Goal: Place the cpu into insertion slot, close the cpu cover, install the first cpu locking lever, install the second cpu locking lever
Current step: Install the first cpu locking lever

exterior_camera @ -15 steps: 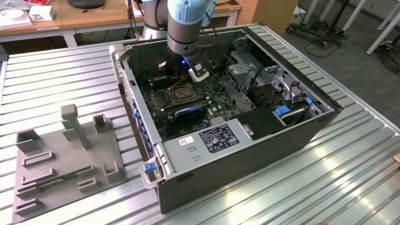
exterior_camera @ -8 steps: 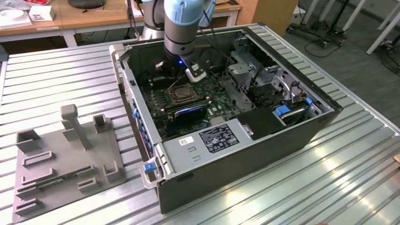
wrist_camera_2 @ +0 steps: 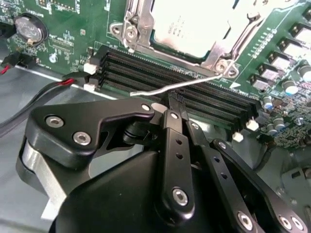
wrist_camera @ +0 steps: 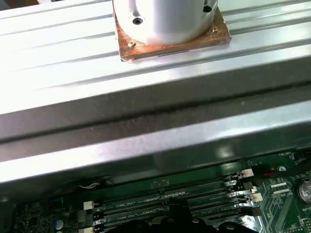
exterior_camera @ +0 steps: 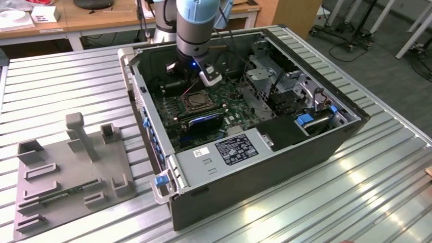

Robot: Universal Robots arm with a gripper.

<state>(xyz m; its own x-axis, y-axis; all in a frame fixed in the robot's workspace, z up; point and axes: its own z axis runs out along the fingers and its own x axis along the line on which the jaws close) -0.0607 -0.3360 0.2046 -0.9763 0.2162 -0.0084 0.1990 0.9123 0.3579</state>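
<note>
Exterior view, arm: the blue-grey arm [exterior_camera: 196, 23] reaches down into the open computer case [exterior_camera: 317, 147] that lies on a ribbed metal table [exterior_camera: 378, 197].
Exterior view, gripper: the gripper [exterior_camera: 194, 80] hangs low over the green motherboard [exterior_camera: 233, 109]; whether its fingers are parted cannot be told here.
Exterior view, insertion slot: the square insertion slot [exterior_camera: 196, 100] sits just beside the gripper, a little nearer the camera.
Exterior view, off to the side: a grey fixture tray [exterior_camera: 71, 172] rests on the table toward the exterior view's left, well apart from the case.
Second wrist view, gripper: the black fingers [wrist_camera_2: 171, 145] are drawn close together, tips meeting over the black memory slots [wrist_camera_2: 160, 75], with nothing seen between them.
Second wrist view, cpu: the pale cpu [wrist_camera_2: 192, 24] lies flat in the socket, framed by the silver cpu cover [wrist_camera_2: 214, 57], beyond the memory slots from the fingertips.
Second wrist view, locking lever: a thin wire locking lever [wrist_camera_2: 175, 86] stretches across the memory slots, just past the fingertips.
First wrist view, board: memory slots [wrist_camera: 170, 204] run below the case's metal wall [wrist_camera: 146, 111].
</note>
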